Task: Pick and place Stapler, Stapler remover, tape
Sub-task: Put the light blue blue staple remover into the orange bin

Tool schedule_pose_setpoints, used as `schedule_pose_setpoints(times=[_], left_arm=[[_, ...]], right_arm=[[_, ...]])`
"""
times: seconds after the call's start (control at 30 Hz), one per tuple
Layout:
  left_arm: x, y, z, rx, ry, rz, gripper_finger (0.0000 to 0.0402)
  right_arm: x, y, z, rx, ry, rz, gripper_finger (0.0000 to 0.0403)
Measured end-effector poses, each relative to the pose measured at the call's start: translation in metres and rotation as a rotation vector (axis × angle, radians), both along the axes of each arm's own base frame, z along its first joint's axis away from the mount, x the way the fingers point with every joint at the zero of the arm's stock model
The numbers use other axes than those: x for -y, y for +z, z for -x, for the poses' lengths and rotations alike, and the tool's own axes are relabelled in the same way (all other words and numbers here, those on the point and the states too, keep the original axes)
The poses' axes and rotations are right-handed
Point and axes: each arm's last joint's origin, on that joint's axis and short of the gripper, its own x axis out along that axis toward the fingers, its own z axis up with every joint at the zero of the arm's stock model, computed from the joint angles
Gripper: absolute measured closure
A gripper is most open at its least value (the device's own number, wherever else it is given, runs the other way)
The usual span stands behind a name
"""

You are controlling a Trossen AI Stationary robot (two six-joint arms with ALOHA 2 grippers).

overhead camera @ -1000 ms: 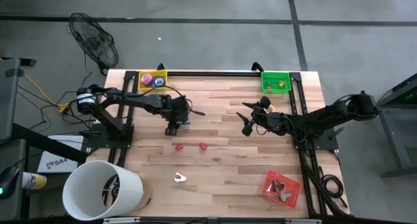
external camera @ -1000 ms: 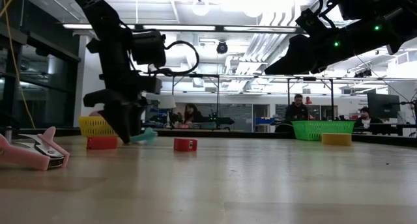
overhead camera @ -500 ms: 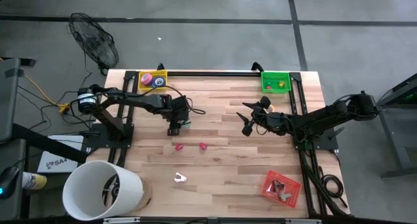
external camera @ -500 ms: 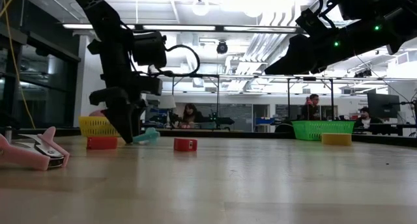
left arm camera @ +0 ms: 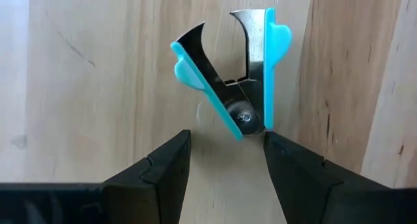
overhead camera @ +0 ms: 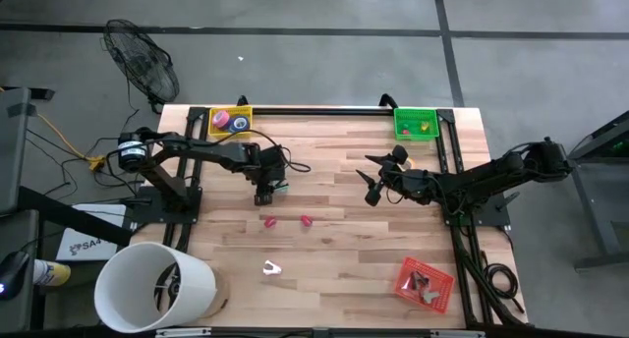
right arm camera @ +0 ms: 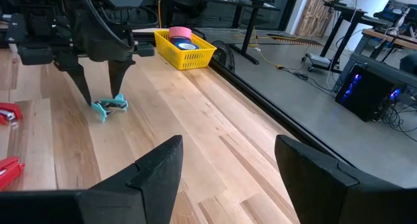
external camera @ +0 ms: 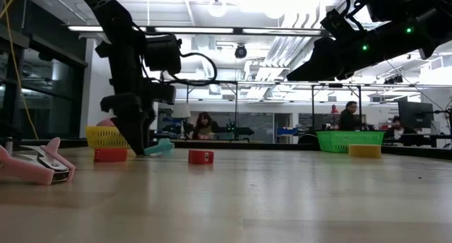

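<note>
A teal staple remover (left arm camera: 228, 74) lies flat on the wooden table, left of centre (overhead camera: 279, 188). My left gripper (left arm camera: 225, 152) points down over it, open, its fingertips on either side of the remover's hinge end (left arm camera: 244, 120); I cannot tell whether they touch it. In the low view that gripper (external camera: 138, 143) hangs just above the table beside the remover (external camera: 159, 147). Two small red staplers (overhead camera: 268, 221) (overhead camera: 306, 221) lie nearer the front. Rolls of tape (overhead camera: 224, 118) sit in the yellow basket (overhead camera: 245, 112). My right gripper (overhead camera: 373, 186) hovers open right of centre.
A white-and-pink staple remover (overhead camera: 272, 268) lies near the front edge. A green basket (overhead camera: 416, 122) stands at the far right, a red basket (overhead camera: 425, 284) at the near right, and a white bucket (overhead camera: 155, 289) off the near left corner. People show in the room behind.
My left gripper has rolled about its own pointing line above the teal staple remover, staying over the same spot. Its fingers keep the same gap. The remover lies where it was.
</note>
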Motion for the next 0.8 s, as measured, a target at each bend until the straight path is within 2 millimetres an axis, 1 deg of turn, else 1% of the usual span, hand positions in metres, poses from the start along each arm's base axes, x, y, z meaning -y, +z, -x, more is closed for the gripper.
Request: schedule_pose_setpoints(times=[0.1, 0.43, 0.53, 0.7, 0.8], left_arm=[[0.003, 0.000, 0.000, -0.009, 0.027, 0.023, 0.0208], [0.024, -0.001, -0.002, -0.039, 0.094, -0.032, 0.0207], [0.025, -0.001, -0.002, -0.040, 0.134, -0.030, 0.0193], [0.024, -0.001, -0.002, -0.036, 0.187, -0.046, 0.0154], [0.023, -0.001, -0.003, -0.020, 0.242, -0.042, 0.0142]], right_arm=[[0.000, 0.000, 0.000, 0.000, 0.000, 0.000, 0.0167], [0.000, 0.000, 0.000, -0.001, 0.000, 0.000, 0.0167], [0.000, 0.000, 0.000, -0.001, 0.000, 0.000, 0.0167], [0.000, 0.000, 0.000, -0.001, 0.007, -0.002, 0.0167], [0.000, 0.000, 0.000, -0.001, 0.014, -0.003, 0.0167]])
